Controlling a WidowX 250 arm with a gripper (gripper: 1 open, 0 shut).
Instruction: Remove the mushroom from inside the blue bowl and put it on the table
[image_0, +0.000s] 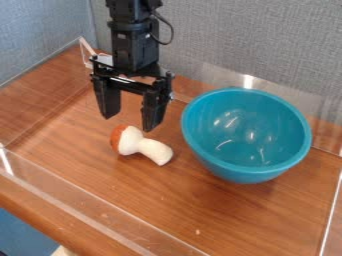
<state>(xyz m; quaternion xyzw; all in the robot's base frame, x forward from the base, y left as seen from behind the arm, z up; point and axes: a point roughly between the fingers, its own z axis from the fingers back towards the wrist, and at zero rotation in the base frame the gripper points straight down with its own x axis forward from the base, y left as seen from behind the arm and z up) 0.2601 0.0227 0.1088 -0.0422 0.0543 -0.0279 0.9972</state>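
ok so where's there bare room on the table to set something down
Bare table shows in front of the mushroom and bowl, and left of the mushroom towards the clear wall. It's crowded between mushroom and bowl, and behind the mushroom, where the end effector hangs.
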